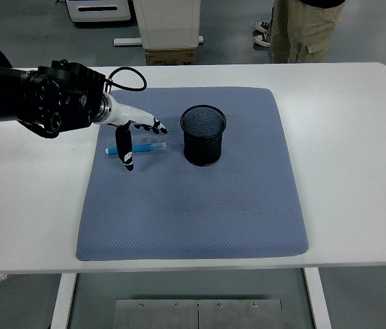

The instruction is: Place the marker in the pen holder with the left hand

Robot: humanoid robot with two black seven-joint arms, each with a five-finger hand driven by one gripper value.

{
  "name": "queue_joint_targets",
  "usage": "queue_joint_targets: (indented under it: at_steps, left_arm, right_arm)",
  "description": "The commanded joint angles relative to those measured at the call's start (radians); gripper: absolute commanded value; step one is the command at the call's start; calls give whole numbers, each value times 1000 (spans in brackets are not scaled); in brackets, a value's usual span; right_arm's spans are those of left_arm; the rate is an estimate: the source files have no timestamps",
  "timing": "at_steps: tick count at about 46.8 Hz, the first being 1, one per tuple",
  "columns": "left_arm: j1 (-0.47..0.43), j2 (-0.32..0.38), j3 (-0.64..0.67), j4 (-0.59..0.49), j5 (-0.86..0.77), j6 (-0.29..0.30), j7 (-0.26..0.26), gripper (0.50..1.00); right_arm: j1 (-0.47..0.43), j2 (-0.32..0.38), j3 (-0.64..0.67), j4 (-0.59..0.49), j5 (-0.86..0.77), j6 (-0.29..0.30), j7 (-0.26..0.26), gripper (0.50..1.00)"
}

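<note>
Fingers: spread, grasping nothing; thumb pointing down across marker.
Left hand: over marker's left half, above mat.
Marker: flat on mat, pointing roughly toward holder, just left of it.
Holder: upright, mouth open, apart from marker.
Right hand: not in view.
Grasp advice: probably pinch near mid-barrel, thumb opposite fingers; lift level, tip upright over mouth before release.
Risk: likely rolling on soft mat.

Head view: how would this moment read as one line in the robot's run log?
left hand: open, over marker | marker: flat on blue mat, not gripped | pen holder: upright, right of marker | right hand: out of view
</note>
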Motion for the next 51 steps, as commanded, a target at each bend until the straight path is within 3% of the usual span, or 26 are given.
queue_joint_targets:
  at_steps: [1, 15, 26, 35, 51]
  left_arm:
    - [5, -6, -2, 0, 0, -3, -1, 1000]
    - [6, -12, -2, -2, 0, -11, -1, 1000]
    - [3, -9, -2, -2, 2, -27, -1, 941]
    - [3, -11, -2, 0, 2, -57, -1, 848]
    - [-2, -11, -2, 0, 2, -57, 1, 812]
  right_arm:
    - [0, 0, 0, 0, 0, 0, 0, 1000]
    - [0, 0, 0, 0, 0, 0, 0, 1000]
    - [0, 0, 0, 0, 0, 0, 0, 1000]
    - [0, 0, 0, 0, 0, 0, 0, 1000]
    - [0, 0, 0, 0, 0, 0, 0, 1000]
